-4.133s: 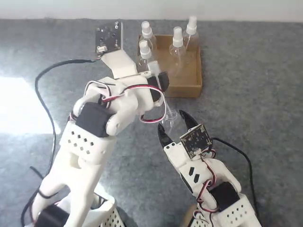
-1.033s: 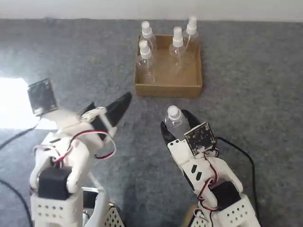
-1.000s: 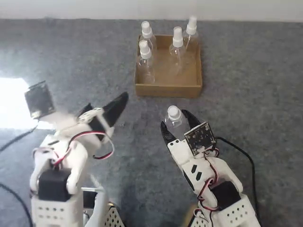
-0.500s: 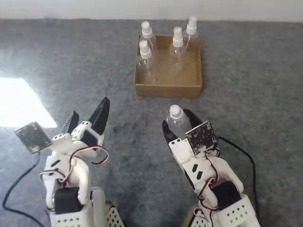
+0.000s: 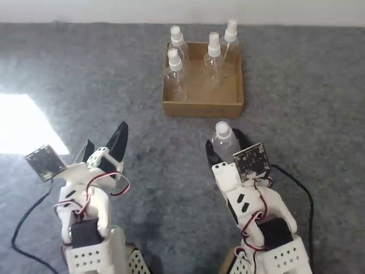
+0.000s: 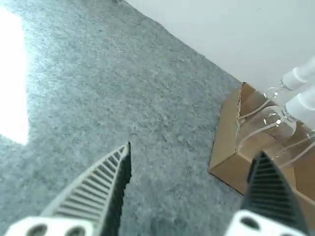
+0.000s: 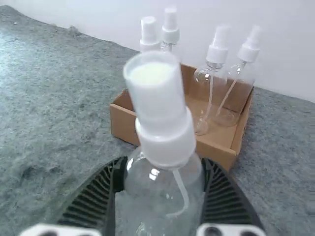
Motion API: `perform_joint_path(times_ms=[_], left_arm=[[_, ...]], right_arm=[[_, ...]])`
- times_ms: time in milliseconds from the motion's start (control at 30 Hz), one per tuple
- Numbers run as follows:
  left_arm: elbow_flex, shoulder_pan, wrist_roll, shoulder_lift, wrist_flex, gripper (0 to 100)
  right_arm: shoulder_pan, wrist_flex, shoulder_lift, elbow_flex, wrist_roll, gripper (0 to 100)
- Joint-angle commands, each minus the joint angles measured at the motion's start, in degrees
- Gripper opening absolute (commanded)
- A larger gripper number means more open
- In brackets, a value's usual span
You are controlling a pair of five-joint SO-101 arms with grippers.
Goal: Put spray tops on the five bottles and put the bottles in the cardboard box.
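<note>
Holding the fifth bottle (image 5: 223, 136) is the right gripper (image 5: 224, 146): jaws pinch the clear body from both sides, just below the white spray top, which is already fitted. The bottle's long axis is tilted, with the top leaning left as seen from the wrist. Whether its base rests on the counter (image 5: 296, 85) or hangs just above it, I cannot tell.

Key relation: the cardboard box (image 5: 202, 108) lies straight ahead of the right jaws, toward the far edge of the counter, near but not touching. Its near wall stands between the bottle and the inside. Four bottles (image 5: 174, 71) stand in it, all with tops on: two along the left wall and two at the far right corner. The near right part of the box floor looks free, and it is the part closest to the held bottle.

Judgement: the bottle must clear the near wall, then go down upright into that free part.

The left gripper (image 5: 105, 137) sits toward the near left of the counter, jaws spread and empty, well apart from the box. The right arm is nearer.
</note>
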Motion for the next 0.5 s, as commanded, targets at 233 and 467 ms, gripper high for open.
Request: perform_joint_path(times_ms=[233, 467], left_arm=[[0.92, -0.35, -0.35, -1.14, -4.04, 35], [1.54, -0.26, -0.44, -1.05, -4.13, 35]], right_arm=[[5.49, -1.19, -0.57, -14.68, 0.09, 9.1], [5.58, -8.48, -0.31, -16.44, 0.26, 9.1]])
